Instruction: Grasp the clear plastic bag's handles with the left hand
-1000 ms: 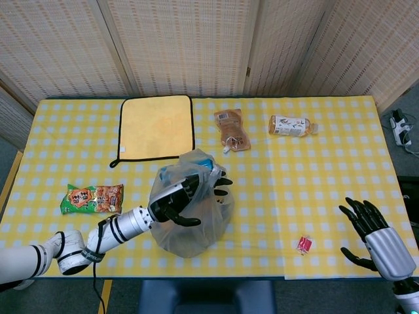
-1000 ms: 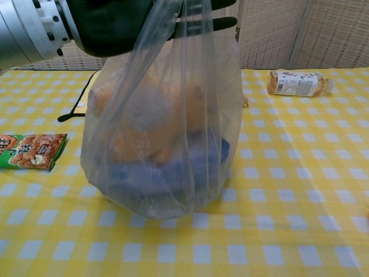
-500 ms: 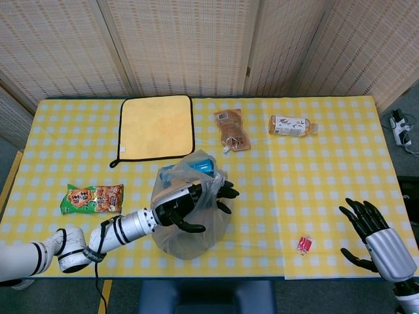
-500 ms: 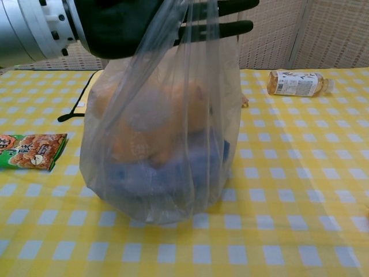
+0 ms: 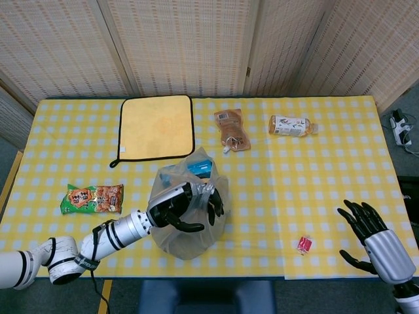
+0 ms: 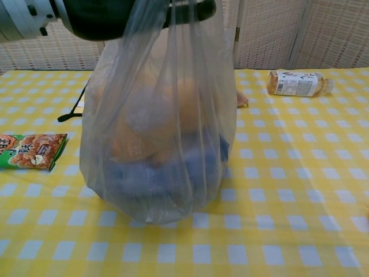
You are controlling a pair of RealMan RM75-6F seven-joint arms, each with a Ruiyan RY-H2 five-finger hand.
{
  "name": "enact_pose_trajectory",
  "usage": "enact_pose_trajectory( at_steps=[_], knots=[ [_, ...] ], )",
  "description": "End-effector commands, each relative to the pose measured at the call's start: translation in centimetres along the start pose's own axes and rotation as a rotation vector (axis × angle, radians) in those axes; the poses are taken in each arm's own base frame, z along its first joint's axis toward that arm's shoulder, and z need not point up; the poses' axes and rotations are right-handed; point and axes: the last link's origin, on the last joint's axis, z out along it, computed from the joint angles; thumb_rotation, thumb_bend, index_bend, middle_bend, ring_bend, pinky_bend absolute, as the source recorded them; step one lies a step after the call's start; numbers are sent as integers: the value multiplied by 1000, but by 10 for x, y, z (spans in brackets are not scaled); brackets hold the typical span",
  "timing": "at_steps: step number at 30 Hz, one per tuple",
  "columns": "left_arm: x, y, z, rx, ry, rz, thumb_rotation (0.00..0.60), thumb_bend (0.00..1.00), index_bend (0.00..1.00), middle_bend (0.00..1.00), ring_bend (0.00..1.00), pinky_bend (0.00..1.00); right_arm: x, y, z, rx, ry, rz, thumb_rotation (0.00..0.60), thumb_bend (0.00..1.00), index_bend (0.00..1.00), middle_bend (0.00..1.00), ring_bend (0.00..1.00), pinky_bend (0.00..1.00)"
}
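Left hand point(image 5: 186, 208) grips the gathered handles point(image 6: 173, 17) of the clear plastic bag point(image 5: 188, 219), fingers curled around the plastic. The bag stands near the counter's point(image 5: 327, 170) front edge; orange and blue contents show through it, unidentified. Right hand point(image 5: 366, 229) at 4 o'clock from the bag, well apart, fingers spread, holding nothing. Green snack packet point(image 5: 91, 197) at 9 o'clock; its print is not legible. Labelled bottle point(image 6: 297, 83) at 2 o'clock; label text too small to read.
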Motion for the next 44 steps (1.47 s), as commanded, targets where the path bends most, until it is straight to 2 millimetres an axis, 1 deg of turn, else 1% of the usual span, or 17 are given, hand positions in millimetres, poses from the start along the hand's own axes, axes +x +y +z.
enact_pose_trajectory(
  at_steps=[1,3,4,6,7,10,13,16,18,21,24,28,31,32,34,40,44],
  knots=[
    [-4,3,-2,4,26,6,600,320,468,588,460,562,1,-1,-2,6,-1,9,600,261,0,0,0,0],
    [-6,5,-5,3,46,-23,600,349,502,664,529,627,2,-1,-3,9,1,17,600,262,0,0,0,0],
    [-7,7,-7,-3,66,-54,600,392,527,718,577,670,3,0,-3,8,3,20,600,261,0,0,0,0],
    [-6,11,-10,-42,118,-98,600,499,554,783,636,712,4,0,-4,9,7,22,600,261,0,0,0,0],
    [-6,12,-11,-52,134,-105,600,561,558,803,652,720,4,0,-4,11,6,21,600,261,0,0,0,0],
    [-6,15,-16,-67,173,-108,600,671,564,829,677,735,3,-1,-4,14,0,17,600,261,0,0,0,0],
    [-8,19,-20,-79,182,-121,600,715,566,841,691,746,2,-2,-4,14,-1,17,600,261,0,0,0,0],
    [-9,25,-22,-90,175,-125,600,722,567,843,694,748,2,-3,-4,13,2,18,600,261,0,0,0,0],
    [-9,33,-22,-108,158,-125,600,725,567,843,694,748,3,-3,-5,10,6,22,600,261,0,0,0,0],
    [-7,55,-19,-158,131,-144,600,726,566,843,693,748,4,-2,-6,0,10,28,600,262,0,0,0,0],
    [-10,92,-11,-245,116,-141,600,727,567,843,693,748,6,-2,-7,-3,26,29,600,262,0,0,0,0],
    [-30,149,10,-306,82,-51,600,728,566,843,693,748,9,0,-8,-8,53,28,600,261,0,0,0,0],
    [-41,172,24,-304,97,2,600,728,565,843,693,748,8,1,-7,-23,56,25,600,261,0,0,0,0],
    [-46,177,28,-299,102,9,600,728,565,843,693,749,8,1,-7,-28,57,22,600,261,0,0,0,0],
    [-50,179,31,-299,110,8,600,728,565,843,693,748,7,1,-5,-32,52,19,600,261,0,0,0,0],
    [-50,172,32,-292,136,-2,600,727,565,843,693,748,6,0,-5,-24,36,23,600,261,0,0,0,0],
    [-51,169,33,-283,132,9,600,728,566,842,694,748,9,2,-7,-30,43,34,600,261,0,0,0,0]
  ],
)
